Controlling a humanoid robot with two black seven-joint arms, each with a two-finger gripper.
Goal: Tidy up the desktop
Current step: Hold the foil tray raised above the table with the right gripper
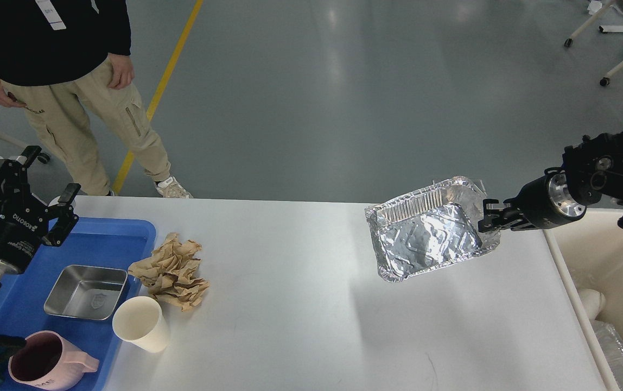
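From my remote seat, the large white matte table (300, 282) fills the lower middle of the view, running from the 9 o'clock edge across to about 3 o'clock. My right gripper (489, 220) reaches in from 3 o'clock, its fingers clamped on the right rim of a crumpled silver aluminium foil tray (428, 236), which hangs tilted above the table with its open side turned toward me and casts a shadow on the surface below. At 4 o'clock, just beside the table's right edge, sits a cream-coloured bin (615, 260). My left gripper (45, 203) hovers at 9 o'clock above a blue plastic tray (127, 239), its fingers spread apart and holding nothing. In that tray lie a square stainless steel dish (86, 291) and, at 7 o'clock, a pink handled mug (48, 361). A white paper cup (140, 323) stands at the tray's right edge, touching a crumpled wad of brown paper (173, 271) on the table. A person in beige trousers (72, 103) stands on the floor at 11 o'clock.
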